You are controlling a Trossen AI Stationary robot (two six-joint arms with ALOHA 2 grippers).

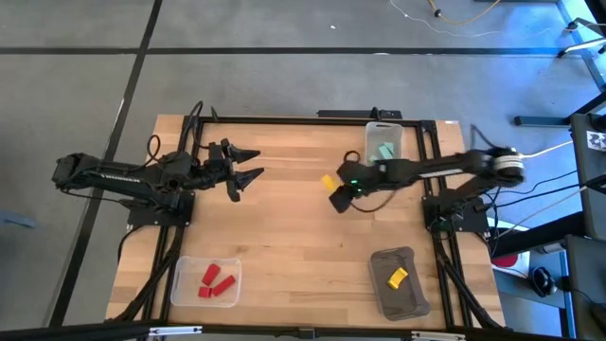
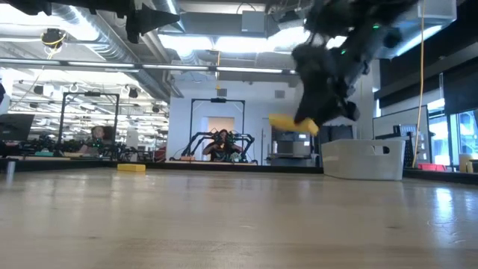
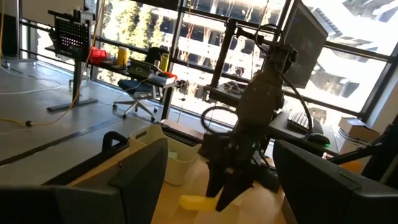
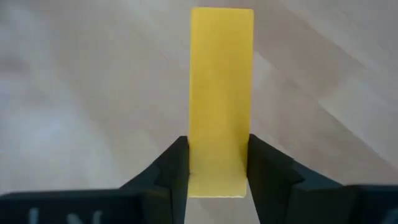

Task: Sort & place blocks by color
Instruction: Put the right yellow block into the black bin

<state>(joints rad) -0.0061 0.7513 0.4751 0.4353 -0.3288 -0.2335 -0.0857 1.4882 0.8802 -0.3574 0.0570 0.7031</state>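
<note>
Item: yellow bar block (image 4: 221, 99). You find it clamped between the two fingers (image 4: 171, 171) of the right end effector (image 1: 333, 189), gripped at one end with most of its length sticking out past the fingertips. It hangs above the worktop (image 1: 284, 218), clear of the surface in the low view, over the middle of the worktop toward the far edge and somewhat to the right.

Item: pale teal block (image 1: 385, 151). It lies in the clear bin (image 1: 384, 130) at the far edge, right of centre, just beside the right arm.

Item: second yellow block (image 1: 398, 277). It lies in the grey bin (image 1: 399, 296) at the near right corner.

Item: red blocks (image 1: 214, 280), about three. They lie together in the clear bin (image 1: 182, 284) at the near left corner.

Item: left end effector (image 1: 248, 163). You see it near the far edge, left of centre, held above the worktop, its fingers spread wide apart and holding nothing.
</note>
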